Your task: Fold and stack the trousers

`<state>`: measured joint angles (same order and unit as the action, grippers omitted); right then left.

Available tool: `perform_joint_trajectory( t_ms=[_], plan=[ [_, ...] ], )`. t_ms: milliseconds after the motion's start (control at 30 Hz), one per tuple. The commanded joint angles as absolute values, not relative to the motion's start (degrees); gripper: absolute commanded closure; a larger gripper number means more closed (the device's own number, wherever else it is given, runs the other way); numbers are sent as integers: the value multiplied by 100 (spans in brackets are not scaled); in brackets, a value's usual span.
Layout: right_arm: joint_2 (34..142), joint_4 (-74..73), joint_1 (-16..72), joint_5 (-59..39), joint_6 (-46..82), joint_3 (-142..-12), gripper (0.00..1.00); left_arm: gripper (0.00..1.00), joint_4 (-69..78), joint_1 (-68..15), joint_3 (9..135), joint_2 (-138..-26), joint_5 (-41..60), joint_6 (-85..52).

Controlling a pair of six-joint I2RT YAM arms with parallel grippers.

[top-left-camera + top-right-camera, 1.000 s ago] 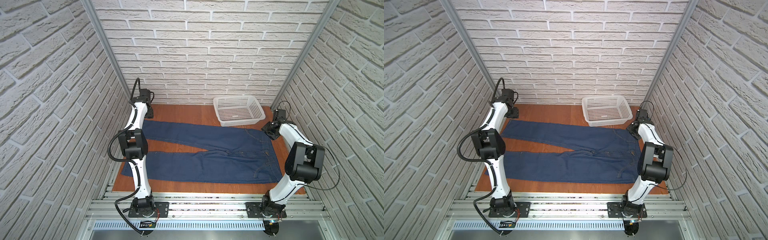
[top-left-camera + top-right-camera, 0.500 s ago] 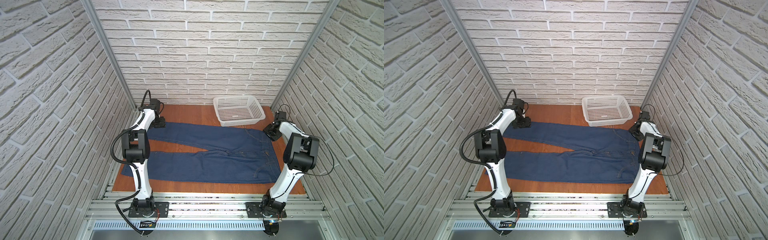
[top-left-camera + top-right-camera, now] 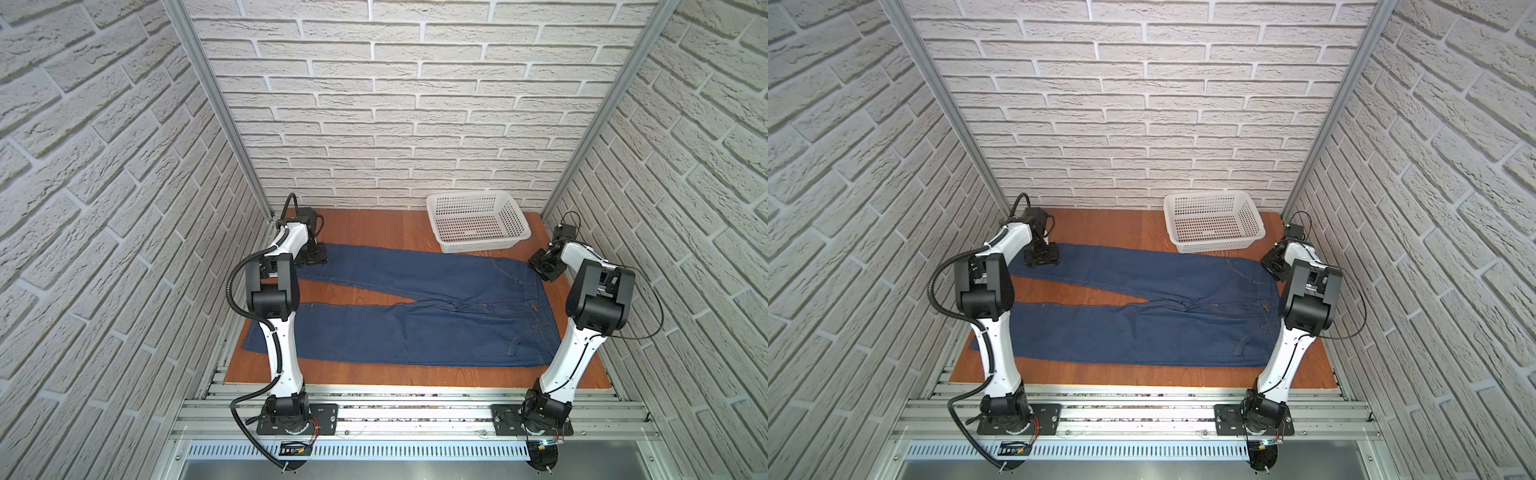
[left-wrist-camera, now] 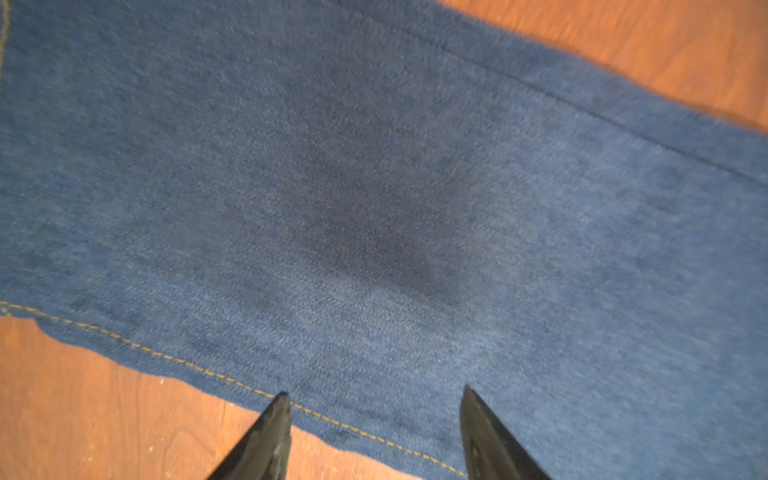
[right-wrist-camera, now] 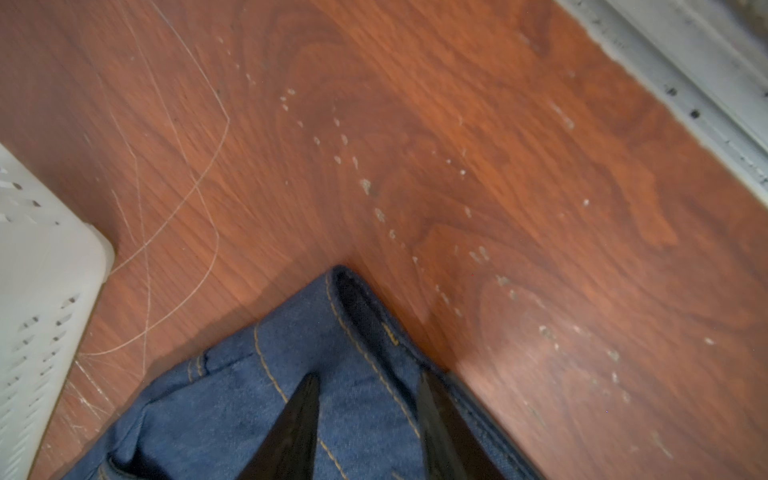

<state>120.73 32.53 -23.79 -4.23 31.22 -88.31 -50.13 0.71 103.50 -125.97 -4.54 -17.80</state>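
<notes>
The trousers (image 3: 415, 328) (image 3: 1142, 332) are dark blue jeans lying flat on the wooden table (image 3: 374, 232), legs to the left and waistband to the right. My left gripper (image 3: 313, 259) (image 3: 1042, 255) is down at the hem end of the far leg. In the left wrist view it (image 4: 374, 395) is open, its tips straddling the stitched hem of the denim (image 4: 374, 208). My right gripper (image 3: 542, 266) (image 3: 1273, 266) is at the far corner of the waistband. In the right wrist view it (image 5: 370, 376) is open but narrower, tips on the denim corner (image 5: 249, 415).
A white perforated basket (image 3: 482, 245) (image 3: 1217, 245) (image 5: 41, 270) stands at the back right, just behind the waistband corner. Brick walls close in on three sides, and a metal frame edge (image 5: 685, 83) runs near the right gripper. Aluminium rails (image 3: 395, 411) line the front.
My left gripper has come from the back left corner onto the far leg's hem. The right arm's elbow has swung nearer the middle. Both pairs of jaws have narrowed.
</notes>
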Motion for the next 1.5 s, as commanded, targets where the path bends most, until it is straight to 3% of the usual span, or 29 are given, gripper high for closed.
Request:
perform_joint_trajectory(
  t_ms=[0, 500, 933, 1467],
  plan=[
    [12159, 3248, -2375, -540, 3058, -8757, 59, 36, -5027, 129, 10309, -12669, -398, -1793],
    [11973, 3135, -2365, -1214, 3164, -8709, 94, 35, -5045, 198, 10283, -12722, -380, -1804],
    [11377, 3594, -2338, -305, 3007, -9045, 94, 35, -5179, 272, 10369, -12804, -617, -1784],
    [12267, 4144, -2186, 387, 2786, -10311, 94, 36, -5273, 325, 10608, -13021, -622, -1767]
  ],
)
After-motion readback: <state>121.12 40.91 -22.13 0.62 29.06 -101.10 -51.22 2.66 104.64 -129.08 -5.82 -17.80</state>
